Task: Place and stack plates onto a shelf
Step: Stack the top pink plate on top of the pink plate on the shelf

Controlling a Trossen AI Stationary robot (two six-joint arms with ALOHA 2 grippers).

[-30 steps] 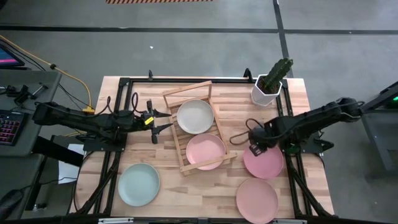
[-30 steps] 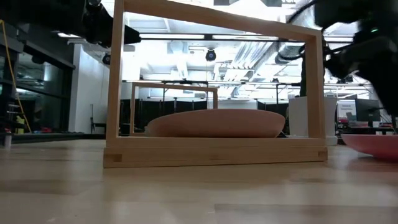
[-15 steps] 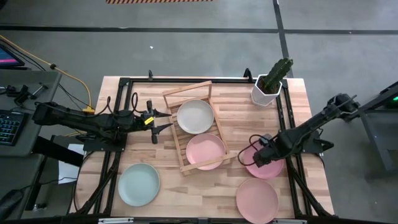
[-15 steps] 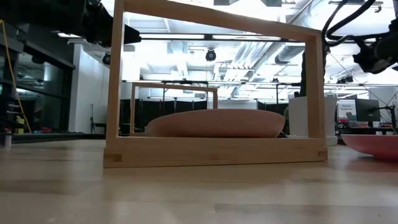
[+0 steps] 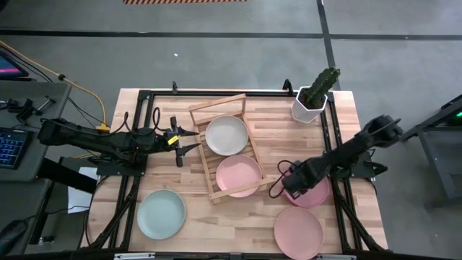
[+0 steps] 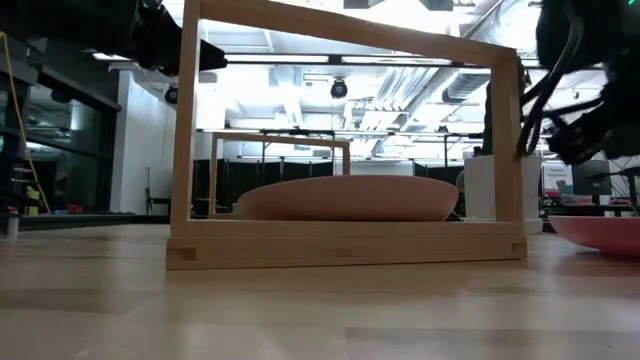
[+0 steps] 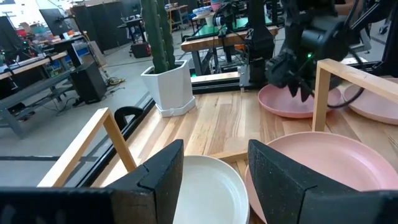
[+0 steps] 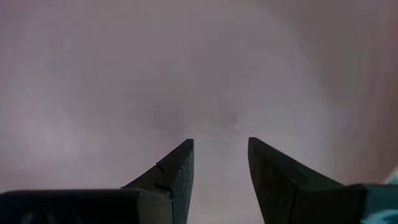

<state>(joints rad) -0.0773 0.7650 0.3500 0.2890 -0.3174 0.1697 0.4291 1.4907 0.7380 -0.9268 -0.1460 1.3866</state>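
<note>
The wooden slatted shelf [image 5: 214,155] lies mid-table and holds a cream-white plate [image 5: 227,135] at its far end and a pink plate [image 5: 239,175] at its near end. To its right, a second pink plate [image 5: 315,193] rests on the table, with a third pink plate [image 5: 298,231] nearer the front edge. One mint plate [image 5: 161,213] sits near-left; I see no second mint plate. My right gripper [image 5: 291,189] hangs open, pointing down into the second pink plate [image 8: 124,74]. My left gripper [image 5: 189,137] waits open, left of the shelf.
A white pot with a cactus [image 5: 314,97] stands at the far right corner. Black frame rails [image 5: 130,180] run along both table sides. A bare strip of wood lies between the mint plate and the third pink plate at the near edge.
My right gripper has moved toward the near edge and slightly left, and has come down over the second pink plate. The plates and the shelf have stayed put.
</note>
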